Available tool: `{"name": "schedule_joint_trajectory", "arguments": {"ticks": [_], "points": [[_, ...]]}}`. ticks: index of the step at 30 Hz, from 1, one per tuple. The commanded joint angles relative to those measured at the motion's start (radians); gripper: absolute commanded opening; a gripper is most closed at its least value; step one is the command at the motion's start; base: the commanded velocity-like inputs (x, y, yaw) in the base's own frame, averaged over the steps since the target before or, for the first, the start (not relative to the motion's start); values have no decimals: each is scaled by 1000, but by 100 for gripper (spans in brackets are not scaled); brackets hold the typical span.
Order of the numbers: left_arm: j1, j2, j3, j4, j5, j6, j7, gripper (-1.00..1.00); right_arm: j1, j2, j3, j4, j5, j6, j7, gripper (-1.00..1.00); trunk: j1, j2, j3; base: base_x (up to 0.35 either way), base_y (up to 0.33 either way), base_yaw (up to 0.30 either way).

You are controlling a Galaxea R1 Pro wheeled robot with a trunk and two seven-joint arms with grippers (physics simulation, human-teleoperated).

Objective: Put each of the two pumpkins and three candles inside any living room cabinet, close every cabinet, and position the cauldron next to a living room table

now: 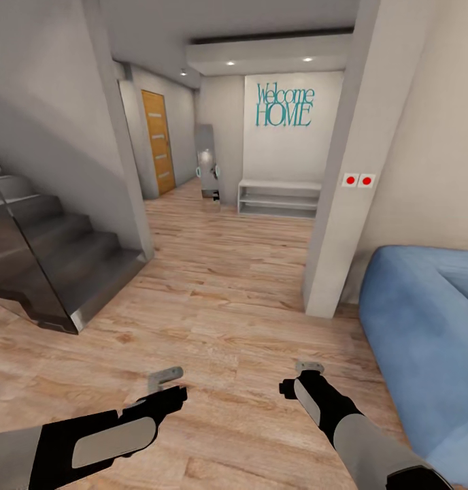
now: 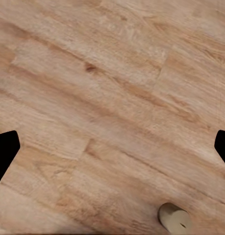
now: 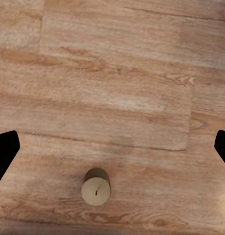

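A short tan candle (image 3: 96,186) stands upright on the wooden floor in the right wrist view, between and below the dark fingertips (image 3: 5,147) of my right gripper (image 3: 112,149), which is open and empty. A tan candle (image 2: 174,218) lies at the edge of the left wrist view, off to one side of my open left gripper (image 2: 112,147). I cannot tell whether these are the same candle. In the head view both grippers, left (image 1: 167,381) and right (image 1: 305,373), hover well above the floor. The pumpkins, cabinet, cauldron and table are out of view.
A dark staircase with a glass panel (image 1: 50,265) rises at the left. A white pillar (image 1: 339,204) stands ahead on the right, with a blue sofa (image 1: 424,333) beside it. Wooden floor runs ahead towards a white shelf (image 1: 279,197) and an orange door (image 1: 158,139).
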Motion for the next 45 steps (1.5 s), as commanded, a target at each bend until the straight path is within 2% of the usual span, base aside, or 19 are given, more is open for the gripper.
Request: {"name": "schedule_joint_trajectory", "arguments": {"ticks": [1, 5, 11, 12, 14, 15, 20, 21, 22, 27, 28, 32, 38, 40, 45], "points": [[-2, 13, -2, -2, 17, -9, 0, 100, -1, -1, 8, -1, -11, 4, -9, 100, 4, -8, -4, 0, 0, 0], [-2, 47, 1, 6, 49, -9, 1, 100, 0, 1, 9, 6, -11, 4, -8, 100, 19, -36, -17, 0, 0, 0], [-2, 54, -1, 12, 59, -10, 3, 100, 1, 11, 9, 31, -11, 3, -6, 100, 42, -78, -36, 0, 0, 0], [-1, 58, -1, 24, 62, -10, 4, 100, 1, 39, 10, 63, -10, 3, -6, 100, 46, -85, -39, -80, 0, 0], [-1, 64, -1, 28, 62, -10, 4, 100, 1, 46, 10, 71, -10, 2, -4, 100, 54, -99, -45, -226, 0, 0], [-2, 83, -1, 29, 62, -12, 4, 100, 1, 51, 11, 77, -9, 0, -3, 100, 58, -106, -48, -129, 0, 0], [-1, 96, 2, 27, 61, -21, 5, 100, 1, 52, 11, 77, -9, 0, -3, 100, 77, -141, -64, -52, 0, 0], [-1, 99, 2, 26, 60, -33, 6, 100, 1, 52, 11, 77, -10, 0, -3, 100, 81, -148, -67, -14, 0, 0], [-1, 102, 2, 16, 60, -75, 7, 100, 1, 52, 11, 77, -10, 0, -3, 100, 84, -155, -70, -5, 0, 0], [-1, 106, 2, -9, 58, -98, 8, 100, 1, 52, 11, 77, -11, 0, -2, 100, 104, -190, -86, -2, 0, 0], [-1, 124, 1, -32, 59, -106, 7, 100, 1, 53, 11, 78, -11, 0, 11, 100, 107, -197, -89, 0, 0, 0], [-1, 134, 1, -53, 59, -107, 7, 100, 1, 52, 10, 78, -8, -1, 57, 100, 123, -225, -101, -138, 0, 0], [-2, 137, 1, -57, 59, -107, 7, 100, 1, 52, 10, 84, -5, -16, 69, 100, 146, -267, -120, -304, 0, 0], [-1, 141, 1, -59, 59, -107, 7, 100, 1, 52, 12, 100, -1, -48, 70, 100, 153, -281, -127, -332, 0, 0], [-1, 145, 1, -61, 60, -107, 7, 100, 1, 52, 14, 114, 1, -75, 71, 100, 173, -316, -142, -283, 0, 0]]}}
